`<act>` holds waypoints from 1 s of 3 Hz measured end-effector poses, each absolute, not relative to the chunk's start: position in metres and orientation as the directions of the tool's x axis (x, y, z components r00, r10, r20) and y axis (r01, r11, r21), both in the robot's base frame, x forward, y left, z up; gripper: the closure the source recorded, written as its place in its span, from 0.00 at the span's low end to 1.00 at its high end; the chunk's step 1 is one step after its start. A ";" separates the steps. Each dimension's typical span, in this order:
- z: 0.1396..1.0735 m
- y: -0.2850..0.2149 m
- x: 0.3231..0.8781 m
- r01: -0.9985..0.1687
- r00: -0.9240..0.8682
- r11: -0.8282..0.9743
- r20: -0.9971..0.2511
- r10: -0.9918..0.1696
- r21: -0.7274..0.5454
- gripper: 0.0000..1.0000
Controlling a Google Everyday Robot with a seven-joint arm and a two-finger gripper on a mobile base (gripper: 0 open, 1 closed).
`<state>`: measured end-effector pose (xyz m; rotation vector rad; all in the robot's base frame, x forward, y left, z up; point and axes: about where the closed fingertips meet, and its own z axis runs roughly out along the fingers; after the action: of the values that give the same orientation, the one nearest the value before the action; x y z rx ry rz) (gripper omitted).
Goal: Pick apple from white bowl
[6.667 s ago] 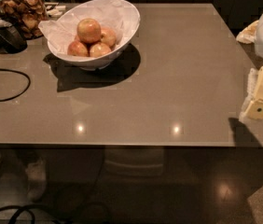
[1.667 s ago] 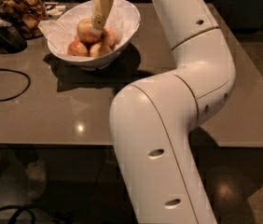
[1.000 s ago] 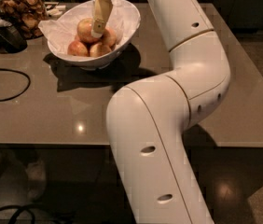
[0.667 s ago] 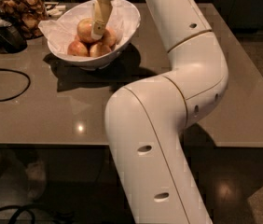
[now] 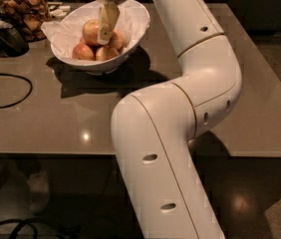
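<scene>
- Spanning most of the view: grey tabletop [image 5: 260,108], glossy, carrying everything below.
- Rising from the bottom edge and bending over the tabletop: white arm [image 5: 180,113], reaching toward the far left corner.
- Sitting near that far left corner: white bowl [image 5: 139,29], upright, lined with crumpled white paper [image 5: 66,29] spilling over its left rim.
- Standing just beside the bowl, at far left: glass jar [image 5: 23,9] of brown snacks, top cut off by the frame.
- Lying on the tabletop at the left edge, apart from the bowl: loop of black cable [image 5: 6,91].
- Hanging over the bowl, pointing down into it: hand [image 5: 107,26], lower end overlapping the fruit; released or clenched, cannot tell.
- Resting inside the bowl, on top of the pile and partly behind the hand: apple [image 5: 90,30], red-orange over yellow.
- Lying below and beside it, touching one another: three smaller apples [image 5: 82,52].
</scene>
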<state>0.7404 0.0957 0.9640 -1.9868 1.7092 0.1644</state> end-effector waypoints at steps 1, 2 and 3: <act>0.961 0.095 0.741 -0.954 0.198 -0.078 -0.409 -0.891 -0.291 0.10; 0.958 0.094 0.741 -0.955 0.198 -0.082 -0.403 -0.894 -0.286 0.10; 0.960 0.099 0.739 -0.954 0.203 -0.091 -0.392 -0.897 -0.286 0.10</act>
<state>0.7387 0.0990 0.9596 -2.0113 1.7163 0.1591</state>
